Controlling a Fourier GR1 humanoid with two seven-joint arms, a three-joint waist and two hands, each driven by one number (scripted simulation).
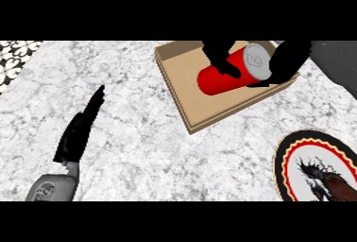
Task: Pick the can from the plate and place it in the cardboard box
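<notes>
A red can (233, 73) with a silver top lies tilted over the inside of the cardboard box (188, 106) at the upper middle of the counter. My right hand (282, 59) comes in from the upper right and is shut on the can, with fingers on its far side and the thumb near its silver end. The plate (293, 163), with a black, red and yellow rim and a dark picture in its middle, sits at the lower right with a long brown object on it. My left hand (80, 127) rests at the lower left, fingers straight and pointing up.
The marble counter (140, 142) spreads between the box and my left hand. A patterned black-and-white strip (14, 59) shows at the upper left corner.
</notes>
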